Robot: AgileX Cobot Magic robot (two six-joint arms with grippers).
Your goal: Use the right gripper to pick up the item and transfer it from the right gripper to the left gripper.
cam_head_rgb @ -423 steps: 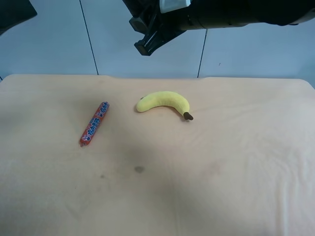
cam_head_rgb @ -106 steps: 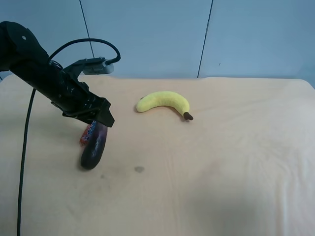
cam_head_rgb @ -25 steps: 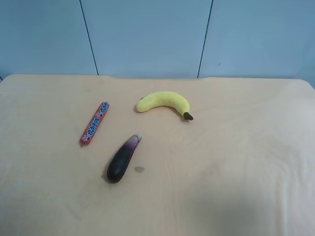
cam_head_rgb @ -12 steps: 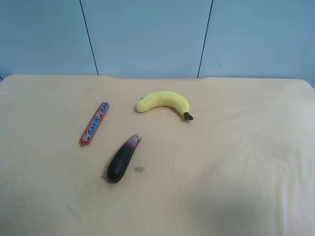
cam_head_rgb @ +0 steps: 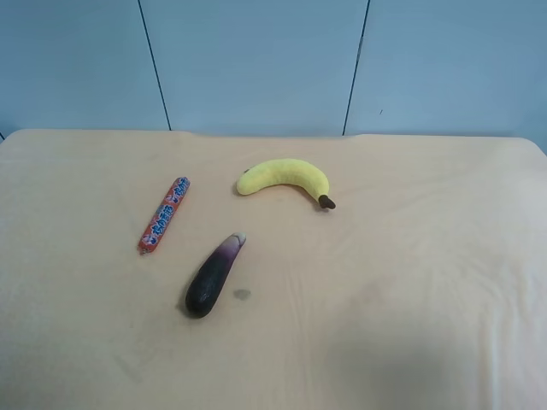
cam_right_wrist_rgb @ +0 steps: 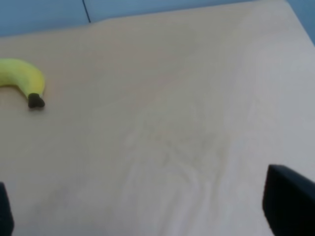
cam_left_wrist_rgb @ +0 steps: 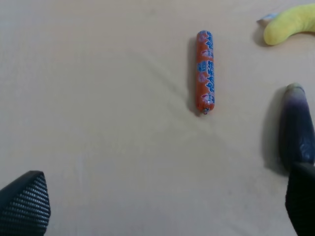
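Exterior high view is showing you the eggplant [cam_head_rgb: 213, 276] lying flat on the tan table [cam_head_rgb: 410, 282], free of both arms, which are out of this view. Its long axis is running on a diagonal: the pale lilac stem end is pointing up and to the view's right, toward the banana [cam_head_rgb: 285, 178], and the dark rounded end is pointing down and to the view's left. The sausage stick [cam_head_rgb: 164, 214] is lying near it, on the view's left, tilted much the same way but apart from it. A small dark spot [cam_head_rgb: 242, 295] on the table is sitting just beside the eggplant's darker half.

Looking through the left wrist view, you are seeing the left gripper [cam_left_wrist_rgb: 162, 206] spread wide, with one fingertip [cam_left_wrist_rgb: 24, 204] at one lower corner and the other at the opposite corner, and nothing between them. The eggplant [cam_left_wrist_rgb: 296, 130] is lying just in front of that second finger; you cannot tell whether they are touching.

Looking through the right wrist view, you are seeing the right gripper [cam_right_wrist_rgb: 147, 211] standing wide too, holding nothing, over bare table with only the banana's [cam_right_wrist_rgb: 22, 78] stem end in sight.
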